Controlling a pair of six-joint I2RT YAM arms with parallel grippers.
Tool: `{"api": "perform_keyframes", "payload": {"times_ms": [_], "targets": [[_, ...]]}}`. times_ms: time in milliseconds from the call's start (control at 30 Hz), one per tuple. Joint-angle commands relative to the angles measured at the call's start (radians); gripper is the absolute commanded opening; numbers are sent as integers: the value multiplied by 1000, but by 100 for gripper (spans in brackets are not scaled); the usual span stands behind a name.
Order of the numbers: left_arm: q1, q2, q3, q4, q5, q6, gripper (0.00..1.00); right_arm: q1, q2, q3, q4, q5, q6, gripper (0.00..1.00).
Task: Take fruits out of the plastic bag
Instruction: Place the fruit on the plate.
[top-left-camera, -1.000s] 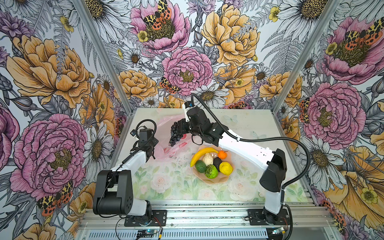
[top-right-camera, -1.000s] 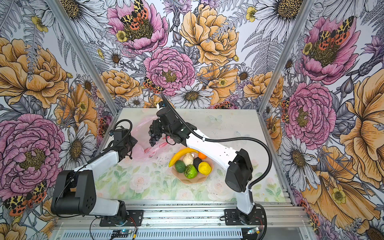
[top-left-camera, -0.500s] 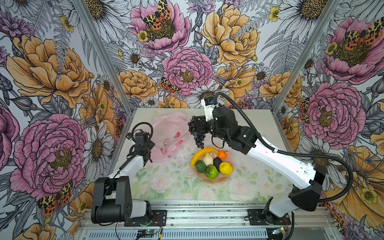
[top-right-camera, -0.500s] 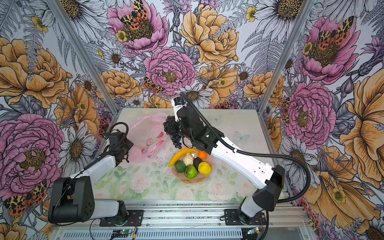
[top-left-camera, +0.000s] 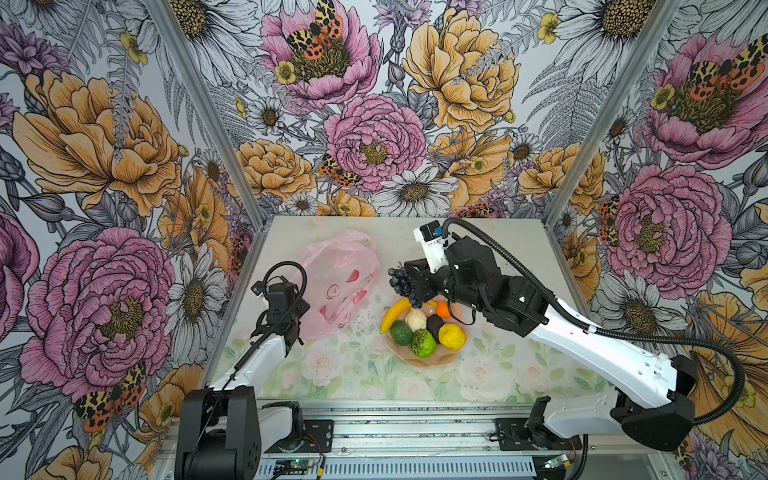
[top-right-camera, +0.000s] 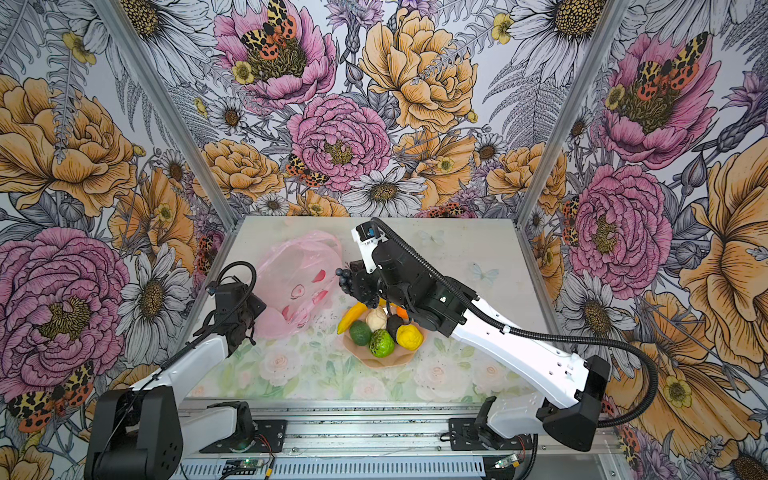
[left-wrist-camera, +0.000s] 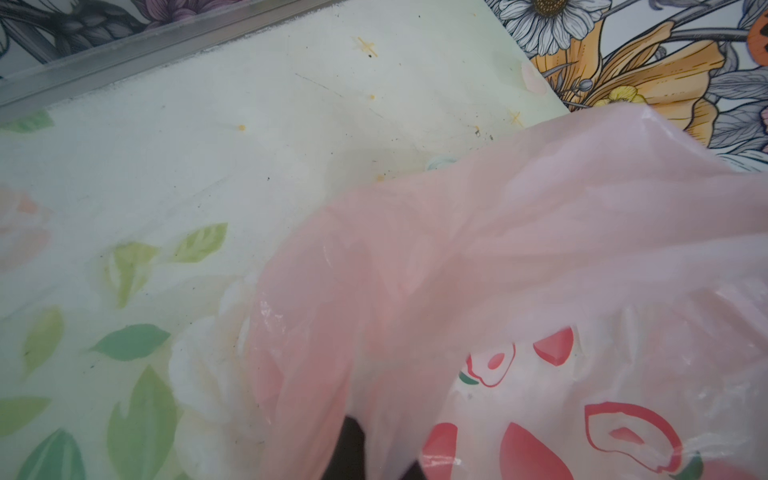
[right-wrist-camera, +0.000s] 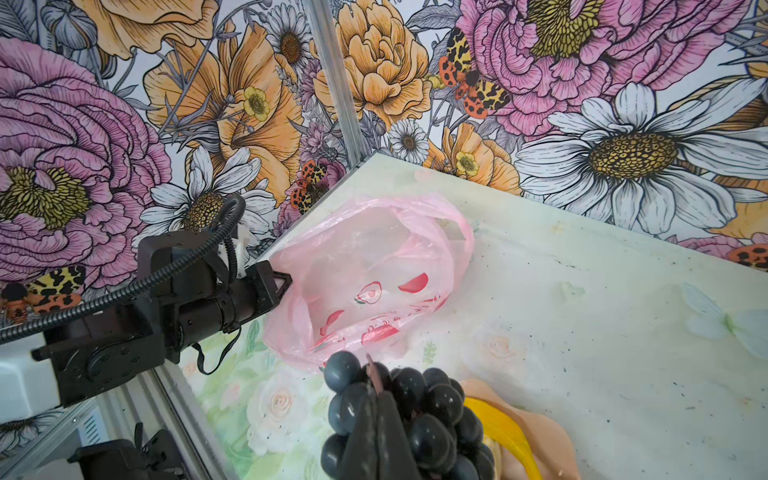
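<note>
One grape bunch, probably light and knobbly, hangs clenched in the right tool above the dish; its stem seems the safest hold. The left tool pinches the limp plastic bag on the bench.

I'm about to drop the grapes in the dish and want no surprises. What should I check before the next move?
1. Right gripper shut on grapes: ok.
2. Grapes clear of bag: ok, apart in both top views.
3. Grapes over dish: cannot tell; they hang near its far rim, above the banana.
4. Free spot in dish: not ok; fruits crowd it, and only the near rim is bare.
5. Left gripper shut on bag: ok.
6. Bag empty: ok, no fruit shows through it.
</note>
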Motion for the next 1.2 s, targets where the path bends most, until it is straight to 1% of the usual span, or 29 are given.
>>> {"api": "perform_keyframes", "payload": {"times_ms": [0, 133, 267, 467, 733, 933, 1167], "targets": [[-2, -38, -23, -9, 40, 32, 0, 10, -51, -32, -2, -29, -33, 0], [-10, -68, -56, -16, 33, 47, 0, 23, -82, -77, -4, -50, -39, 0], [-8, -95, -97, -9, 31, 62, 0, 28, -98, -128, -2, -112, -69, 0], [-3, -150, -129, 3, 42, 71, 0, 31, -90, -182, -1, -180, -73, 0], [-4, -128, -121, 8, 48, 74, 0, 35, -104, -197, -1, -174, -68, 0], [-3, -129, -122, 8, 48, 72, 0, 37, -124, -231, -2, -209, -87, 0], [7, -127, -124, 13, 54, 68, 0, 36, -106, -273, 2, -222, -89, 0]]}}
